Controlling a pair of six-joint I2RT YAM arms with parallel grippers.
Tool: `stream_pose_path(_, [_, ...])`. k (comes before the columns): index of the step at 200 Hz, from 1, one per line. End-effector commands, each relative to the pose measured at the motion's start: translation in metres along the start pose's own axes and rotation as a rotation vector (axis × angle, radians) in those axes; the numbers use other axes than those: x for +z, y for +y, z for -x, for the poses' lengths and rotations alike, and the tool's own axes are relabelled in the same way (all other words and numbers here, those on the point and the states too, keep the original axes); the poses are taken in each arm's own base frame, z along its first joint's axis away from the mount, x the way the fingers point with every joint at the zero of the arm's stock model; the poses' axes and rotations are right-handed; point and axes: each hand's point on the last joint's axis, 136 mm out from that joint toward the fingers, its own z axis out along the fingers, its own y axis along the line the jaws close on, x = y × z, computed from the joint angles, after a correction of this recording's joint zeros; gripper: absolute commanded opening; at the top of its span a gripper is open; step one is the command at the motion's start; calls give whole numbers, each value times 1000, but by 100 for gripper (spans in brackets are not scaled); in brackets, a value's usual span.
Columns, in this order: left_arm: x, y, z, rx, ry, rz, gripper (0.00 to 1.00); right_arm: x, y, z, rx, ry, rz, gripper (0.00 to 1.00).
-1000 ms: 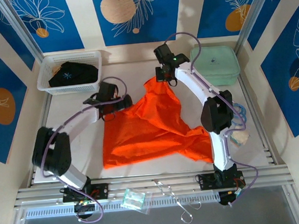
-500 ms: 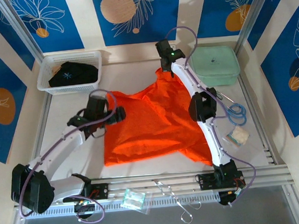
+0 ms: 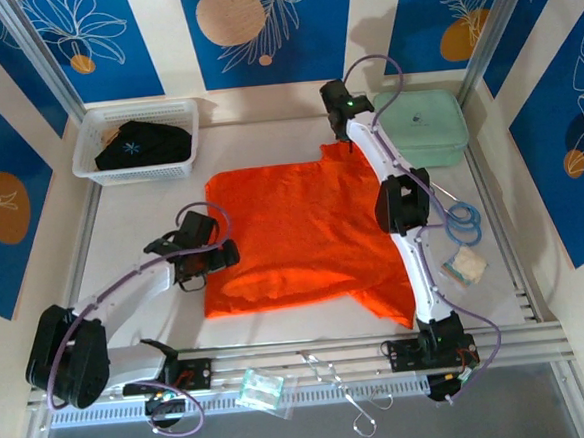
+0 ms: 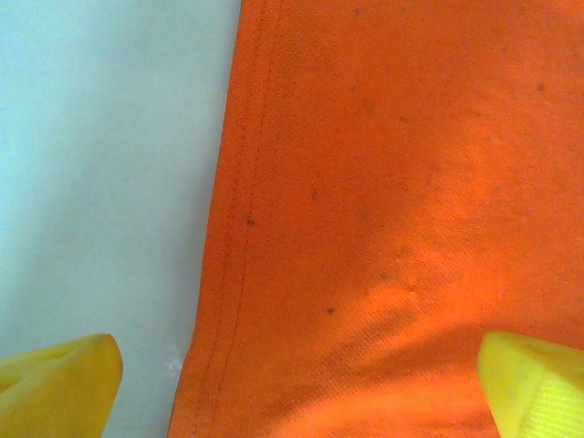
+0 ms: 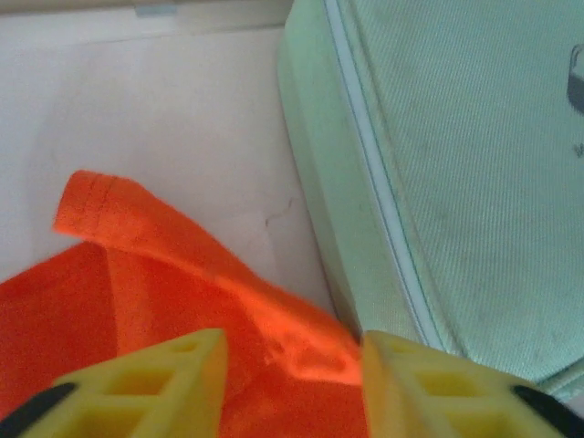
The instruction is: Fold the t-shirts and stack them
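Should the right hand, its fingers part-way apart astride a sleeve corner, lift away carelessly, cloth could snag and rumple the orange t-shirt, spread flat mid-frame on the worktop. The left hand, spread wide, hovers over the shirt's left-of-frame hem. A green case crowds the upper right.
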Motion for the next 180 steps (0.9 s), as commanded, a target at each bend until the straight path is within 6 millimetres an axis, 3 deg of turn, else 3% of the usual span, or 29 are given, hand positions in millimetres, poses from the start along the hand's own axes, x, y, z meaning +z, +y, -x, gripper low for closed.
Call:
stream_pose_path(1, [-2, -4, 11, -3, -35, 12, 99, -46, -19, 8, 47, -16, 65, 51])
stream_pose_path(20, [-1, 0, 11, -2, -35, 38, 98, -76, -27, 2, 70, -36, 137, 56])
stream_pose_path(44, [6, 5, 7, 3, -16, 66, 97, -103, -45, -31, 109, -15, 200, 59])
stream_pose_path(82, [20, 3, 2, 4, 13, 63, 94, -126, -67, -111, 189, 100, 363, 60])
stream_pose_path(114, [36, -3, 1, 6, 39, 59, 87, -126, -69, -184, 266, 312, 521, 55])
stream_pose_path(145, [56, -5, -6, 14, 95, 87, 66, -119, -66, -249, 333, 478, 556, 51])
stream_pose_path(180, [65, 24, -22, -4, 110, 215, 29, -107, -58, -308, 427, 613, 568, 48])
